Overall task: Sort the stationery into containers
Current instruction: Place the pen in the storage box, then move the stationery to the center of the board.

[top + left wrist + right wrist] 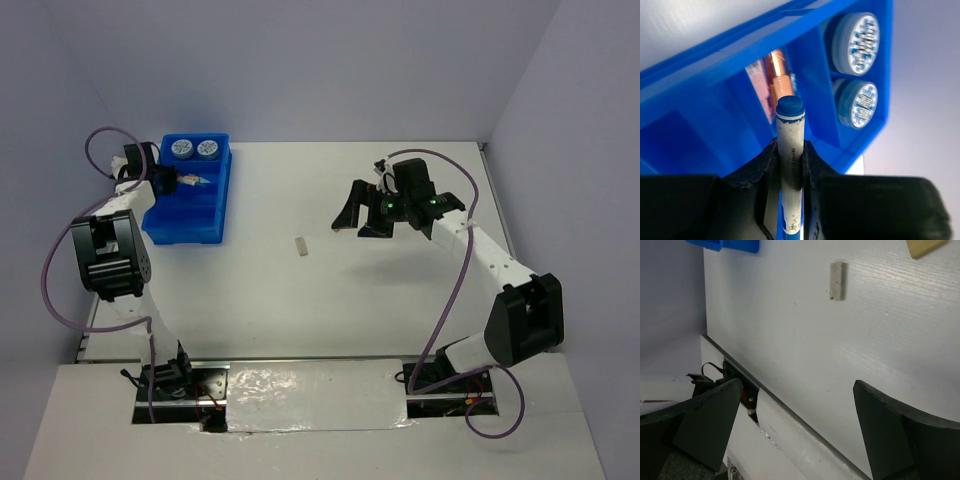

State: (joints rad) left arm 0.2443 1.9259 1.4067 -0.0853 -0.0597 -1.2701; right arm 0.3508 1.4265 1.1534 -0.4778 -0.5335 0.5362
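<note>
Left gripper [790,156] is clamping the blue-capped pen [790,131] over the blue tray [710,60]; right gripper [797,405] is gaping wide near an eraser [838,281]

I find the tray [186,226] at the worktop's [380,300] far left. Two lidded tubs [182,149] sit in its farthest compartment, sticks [192,181] in the next. One eraser [301,246] lies mid-worktop, right of the tray.

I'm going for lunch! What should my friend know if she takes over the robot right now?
Left gripper: shut on the pen, at the blue tray.
Right gripper: open, empty, above the table.
Done: two lidded tubs in the end compartment, orange and pink sticks in another.
To do: drop the pen in; fetch the grey eraser lying on the table.
</note>
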